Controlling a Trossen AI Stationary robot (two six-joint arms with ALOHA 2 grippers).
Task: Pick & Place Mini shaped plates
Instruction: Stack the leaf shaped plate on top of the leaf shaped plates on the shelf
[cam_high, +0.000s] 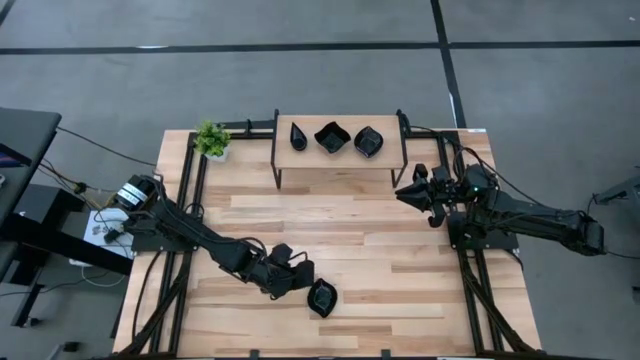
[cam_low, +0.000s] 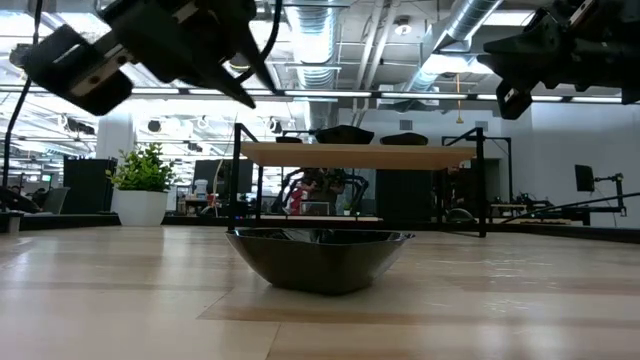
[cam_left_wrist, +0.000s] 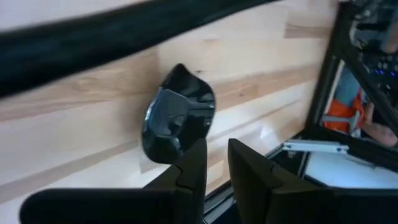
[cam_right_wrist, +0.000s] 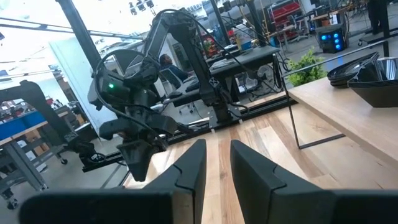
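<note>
Four black plates show in all: one lies alone on the wooden table (cam_high: 400, 260) near its front edge, and three sit in a row on the raised shelf (cam_high: 340, 160) at the far side. The lone plate (cam_high: 321, 297) rests on the boards in front of the shelf, and the low view shows only its rounded underside and rim, so its shape is hard to read there. Just beside it hangs the left gripper (cam_high: 302, 275), clear of the plate, its fingers (cam_left_wrist: 193, 165) a narrow gap apart and holding nothing. Farther back, the right gripper (cam_high: 404, 191) waits off the shelf's right end, its fingers (cam_right_wrist: 193, 163) likewise slightly apart and empty. On the shelf stand a teardrop plate (cam_high: 298, 136), a wavy square plate (cam_high: 332, 136) and a leaf plate (cam_high: 368, 141). One small potted plant (cam_high: 212, 140) stands left of the shelf.
</note>
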